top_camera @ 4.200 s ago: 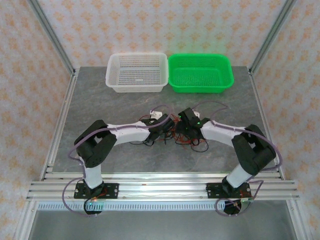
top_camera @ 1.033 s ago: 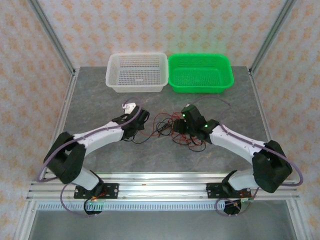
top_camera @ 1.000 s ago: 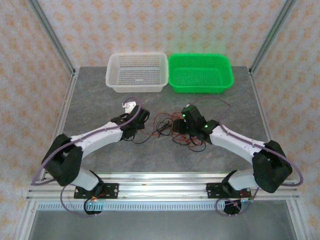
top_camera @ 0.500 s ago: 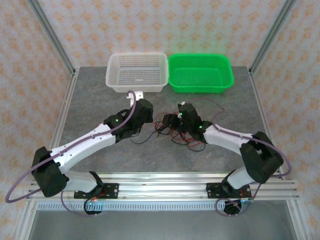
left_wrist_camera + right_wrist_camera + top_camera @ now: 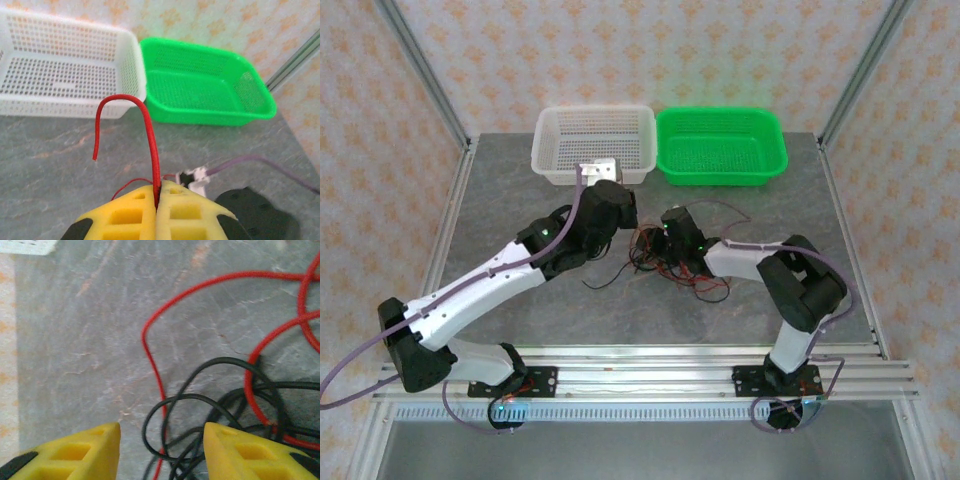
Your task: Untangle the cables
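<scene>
Red wire (image 5: 150,135) pinched tight between the left gripper's (image 5: 157,192) jaws: lift slowly toward the table's (image 5: 500,200) far edge, lowering the right gripper (image 5: 162,432), jaws parted and empty, onto the cables (image 5: 660,262) mid-table to pin the black loops (image 5: 210,400).

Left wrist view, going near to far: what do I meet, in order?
The left tool, shut on the red cable → grey table → white basket and green basket, side by side.
</scene>
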